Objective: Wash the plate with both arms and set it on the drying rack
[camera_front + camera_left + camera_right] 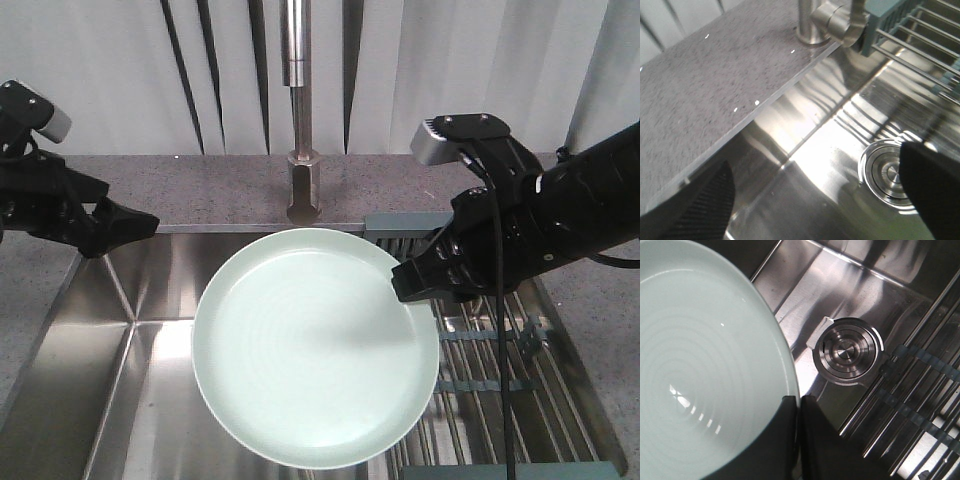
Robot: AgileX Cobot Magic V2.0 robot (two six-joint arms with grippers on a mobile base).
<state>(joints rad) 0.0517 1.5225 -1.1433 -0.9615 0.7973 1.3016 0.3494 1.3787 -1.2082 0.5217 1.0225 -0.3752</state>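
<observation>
A round pale mint-green plate point(315, 345) hangs over the steel sink, face up. My right gripper point(408, 285) is shut on the plate's right rim; the right wrist view shows the two black fingers pinching the plate point(705, 370) edge, gripper point(798, 405). My left gripper point(140, 225) hovers over the sink's back left corner, apart from the plate, open with nothing between its fingers point(705, 210). The drying rack point(490, 350) of steel bars lies in the right part of the sink, below the right arm.
A steel tap point(302, 110) stands on the grey speckled counter point(180, 185) behind the sink. The sink basin point(90, 380) has a round drain point(846, 352) beside the rack bars point(920, 390). Counter edges run along both sides.
</observation>
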